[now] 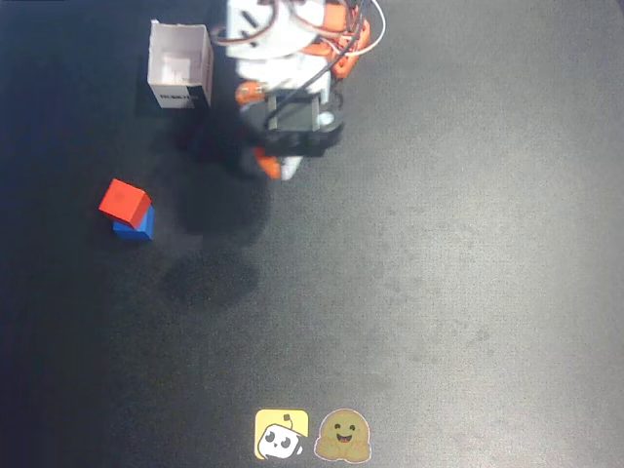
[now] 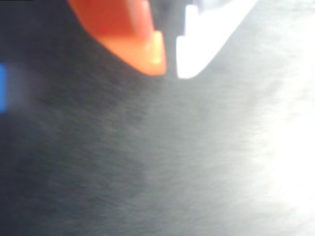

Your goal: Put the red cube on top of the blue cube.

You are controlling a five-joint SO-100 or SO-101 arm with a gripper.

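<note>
In the overhead view the red cube [image 1: 124, 200] sits on top of the blue cube [image 1: 137, 226] at the left of the dark table, slightly offset. My gripper [image 1: 273, 164] is well to the right of the stack, near the arm's base, and holds nothing. In the wrist view the orange finger [image 2: 147, 51] and the white finger [image 2: 189, 56] stand nearly together with only a narrow gap, empty between them [image 2: 171, 61]. A sliver of blue [image 2: 2, 87] shows at the left edge of the wrist view.
A white open box [image 1: 179, 64] stands at the back left next to the arm's base [image 1: 283, 39]. Two stickers [image 1: 312, 435] lie at the table's front edge.
</note>
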